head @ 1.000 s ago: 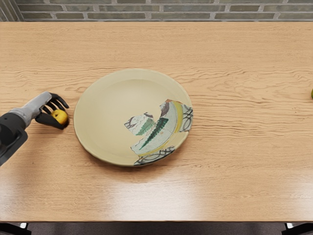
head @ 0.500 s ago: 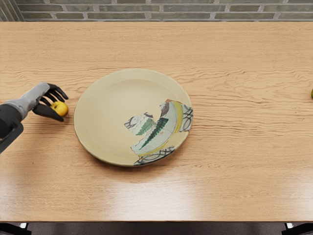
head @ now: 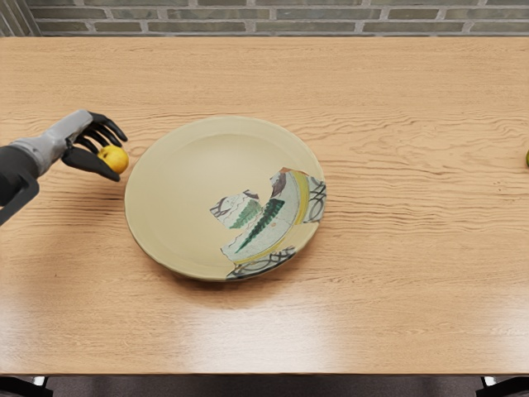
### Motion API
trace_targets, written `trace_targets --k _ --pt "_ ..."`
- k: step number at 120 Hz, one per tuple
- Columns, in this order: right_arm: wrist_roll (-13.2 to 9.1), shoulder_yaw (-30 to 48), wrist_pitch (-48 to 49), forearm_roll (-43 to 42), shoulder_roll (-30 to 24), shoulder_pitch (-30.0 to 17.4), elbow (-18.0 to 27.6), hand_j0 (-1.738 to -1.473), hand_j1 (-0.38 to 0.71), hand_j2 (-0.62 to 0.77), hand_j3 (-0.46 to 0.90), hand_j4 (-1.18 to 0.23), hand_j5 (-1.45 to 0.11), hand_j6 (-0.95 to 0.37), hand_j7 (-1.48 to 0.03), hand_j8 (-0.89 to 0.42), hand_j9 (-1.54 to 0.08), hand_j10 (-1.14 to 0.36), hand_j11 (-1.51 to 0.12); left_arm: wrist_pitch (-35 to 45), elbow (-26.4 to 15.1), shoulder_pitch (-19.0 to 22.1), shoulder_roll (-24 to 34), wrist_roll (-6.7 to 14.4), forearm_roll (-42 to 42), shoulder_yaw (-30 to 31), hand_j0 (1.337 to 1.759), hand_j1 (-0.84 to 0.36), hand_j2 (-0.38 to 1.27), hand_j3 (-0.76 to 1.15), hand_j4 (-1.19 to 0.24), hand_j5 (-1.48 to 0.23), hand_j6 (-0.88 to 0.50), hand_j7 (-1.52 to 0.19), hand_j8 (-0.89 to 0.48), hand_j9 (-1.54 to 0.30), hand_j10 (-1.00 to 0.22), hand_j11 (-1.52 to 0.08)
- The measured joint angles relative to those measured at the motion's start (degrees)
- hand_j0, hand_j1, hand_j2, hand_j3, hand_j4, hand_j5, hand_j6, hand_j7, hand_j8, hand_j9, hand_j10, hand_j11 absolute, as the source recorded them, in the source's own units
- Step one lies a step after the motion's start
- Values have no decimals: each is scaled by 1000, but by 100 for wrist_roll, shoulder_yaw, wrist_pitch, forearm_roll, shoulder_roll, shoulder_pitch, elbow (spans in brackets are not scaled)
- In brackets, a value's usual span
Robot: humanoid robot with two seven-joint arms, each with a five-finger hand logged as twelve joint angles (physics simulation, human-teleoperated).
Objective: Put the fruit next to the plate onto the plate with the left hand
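Hands in sight: one, the left hand, grey on its back with black fingers.
Arms in sight: one, the left arm, coming in from the left edge low over the worktop.
Hand state: curled about the fruit, with the fingers arched over its far side and the thumb lying along its near side.
Fruit held: one, small, round and yellow, sitting at the hand's fingertips on the side that faces the plate.
Fruit and worktop: I cannot tell from here whether it rests on the wood or is just clear of it.
Plates: one, a wide cream plate, lying flat on the worktop just past the hand's fingertips.
Fruit and plate: the fruit is close beside the plate's rim, outside it and not on it.
Plate contents: nothing but one painted patch of green, yellow and dark lines, on the half farther from the hand.
Other things: one small yellow-green sliver at the worktop's far right edge, well away from the hand and cut off by the frame.
Backdrop: one brick wall behind the worktop.
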Motion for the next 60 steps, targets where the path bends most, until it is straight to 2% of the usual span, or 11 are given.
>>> trace_targets --k 60 --pt "0 0 0 0 0 0 1 -1658 -329 -3 0 -17 -22 -16 -22 -16 -22 -16 -22 -191 7 22 -500 137 8 -473 1657 -255 393 0 -608 -808 -574 -792 -525 -797 -613 -796"
